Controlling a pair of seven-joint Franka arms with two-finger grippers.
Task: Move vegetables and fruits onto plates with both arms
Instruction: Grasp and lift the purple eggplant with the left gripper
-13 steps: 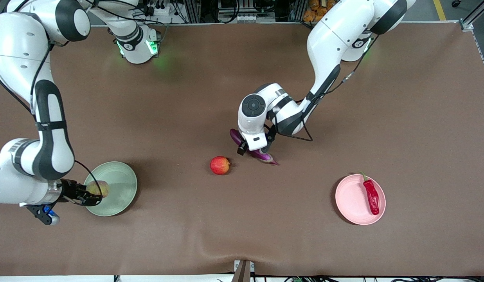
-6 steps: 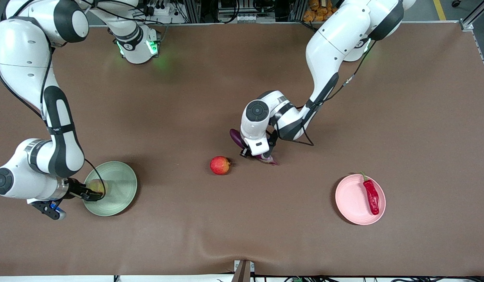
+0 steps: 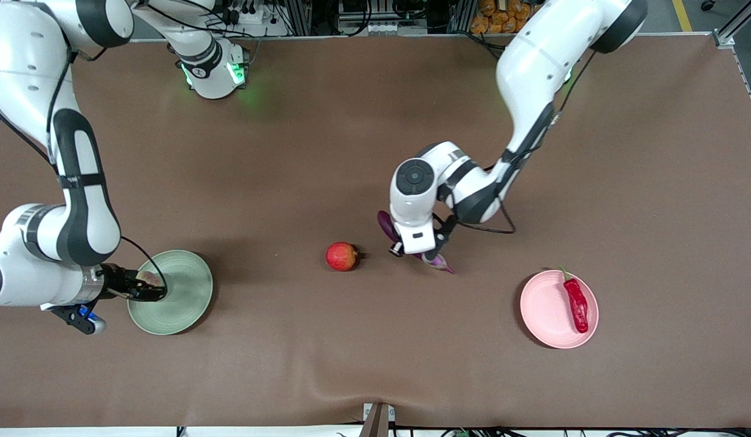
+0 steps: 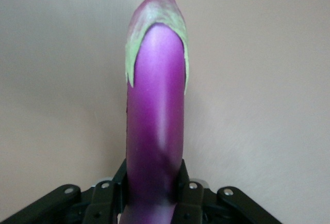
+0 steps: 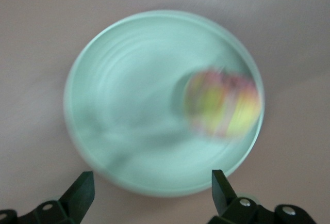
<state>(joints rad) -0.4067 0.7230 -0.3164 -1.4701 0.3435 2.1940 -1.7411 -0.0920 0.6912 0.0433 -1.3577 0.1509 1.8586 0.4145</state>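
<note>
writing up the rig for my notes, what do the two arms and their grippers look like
Both arms are glossy white, rounded links with dark grey joint bands and round dark caps. Thin black cables loop along each forearm. The left gripper and right gripper are small, black, two-fingered with silver screws. Green lights glow at the right arm's base.

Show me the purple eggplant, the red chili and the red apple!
long glossy purple eggplant (image 4: 154,131), left wrist view, middle of its body
shiny red chili pepper (image 3: 576,304), front view, mid-body
small round red apple (image 3: 342,256), front view, centre

table (image 3: 302,152): brown mat, slight ripple at near edge | backdrop: metal frames (image 3: 730,27), cables (image 3: 375,18)
</note>
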